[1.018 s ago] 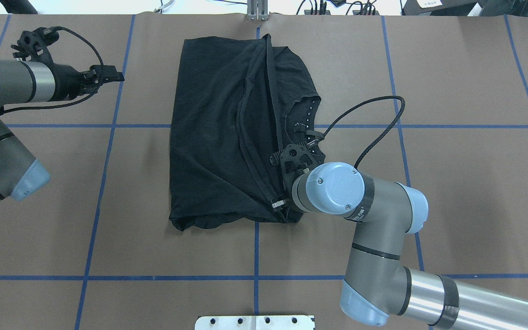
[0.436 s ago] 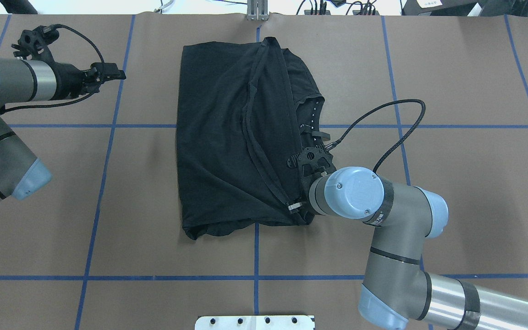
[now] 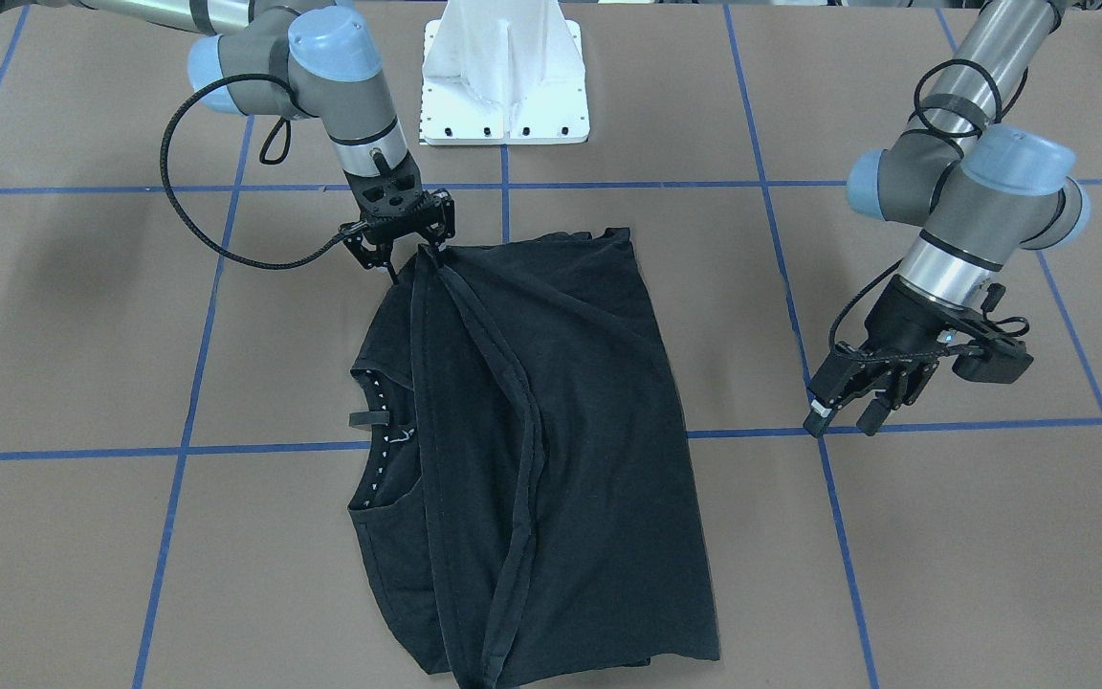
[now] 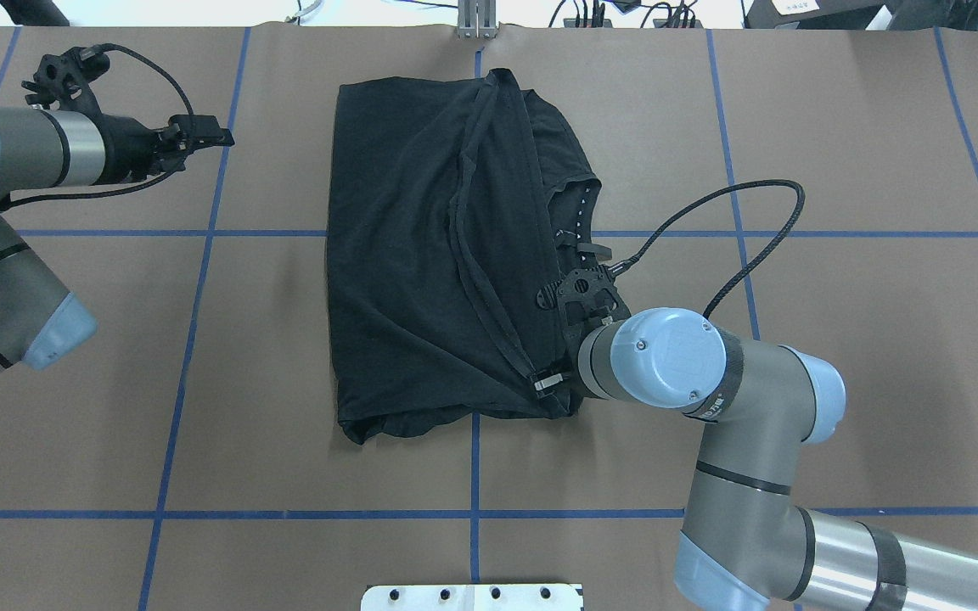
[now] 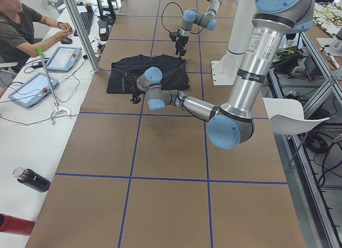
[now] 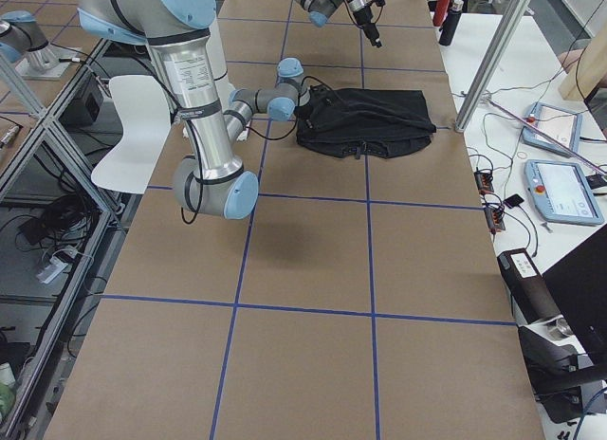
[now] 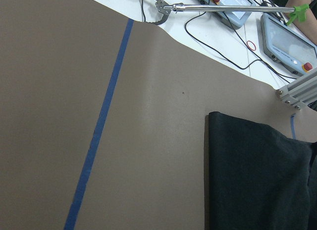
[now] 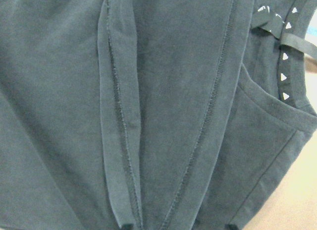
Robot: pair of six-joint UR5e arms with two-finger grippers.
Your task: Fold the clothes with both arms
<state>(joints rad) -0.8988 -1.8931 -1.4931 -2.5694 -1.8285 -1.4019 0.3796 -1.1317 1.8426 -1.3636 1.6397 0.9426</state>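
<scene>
The T-shirt [image 4: 421, 255] lies mid-way along the table [image 4: 862, 127], one side already flopped over and rumpled, so I'd say more folds are due. The right gripper [image 3: 420, 247] stoops at its robot-side corner, half open at bunched hem; the left gripper [image 3: 845, 413] hovers well aside, fingers parted, empty

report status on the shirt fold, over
Right gripper half open at T-shirt corner nearest base. Left gripper open, off to the side, holding nothing. T-shirt part-folded, collar showing. Right arm's cable loops beside the cloth, not on it.
</scene>
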